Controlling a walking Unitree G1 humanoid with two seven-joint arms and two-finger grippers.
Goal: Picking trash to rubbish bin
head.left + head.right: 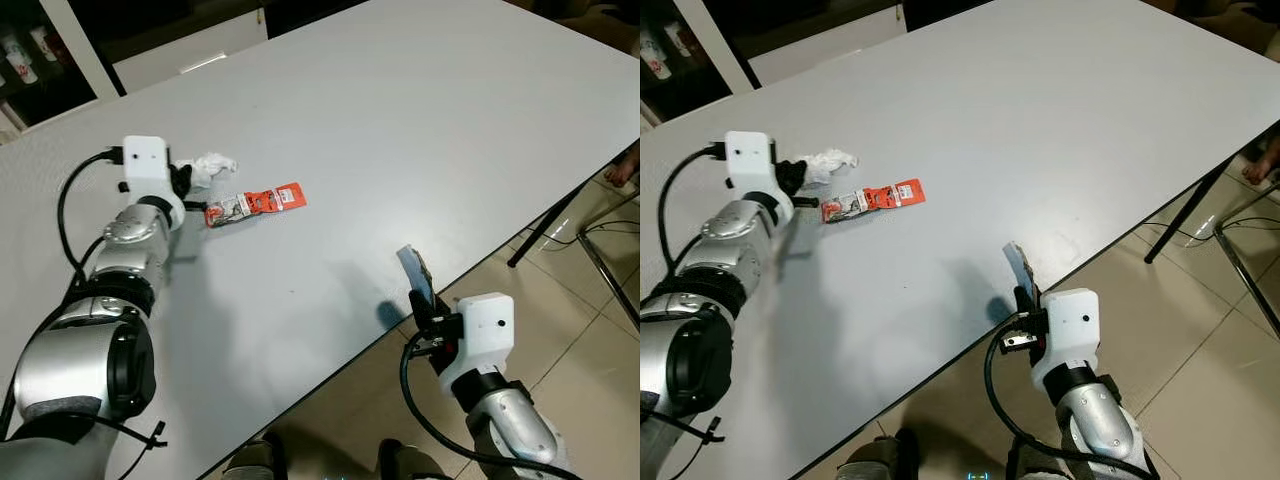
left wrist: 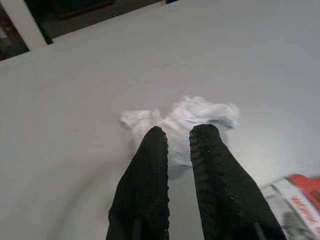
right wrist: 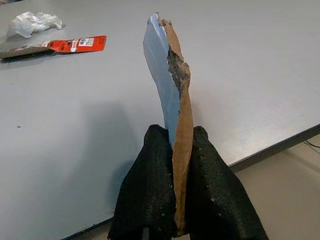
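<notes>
Right wrist view showed the right end effector (image 3: 174, 137) clamping torn cardboard (image 3: 172, 90); the left end effector (image 2: 181, 135), slightly parted, hovered near crumpled tissue (image 2: 195, 117) on the bench (image 1: 420, 140).

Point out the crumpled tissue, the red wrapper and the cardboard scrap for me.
crumpled tissue (image 2: 200, 112), left wrist view, its white middle.
red wrapper (image 1: 272, 200), left eye view, red printed part.
cardboard scrap (image 3: 172, 85), right wrist view, torn edge.

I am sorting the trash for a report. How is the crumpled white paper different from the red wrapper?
The crumpled white paper is a wrinkled ball; the red wrapper lies flat and long. The left gripper has its fingertips near the paper; the wrapper lies untouched beside it. Both rest on the grey table.
</notes>
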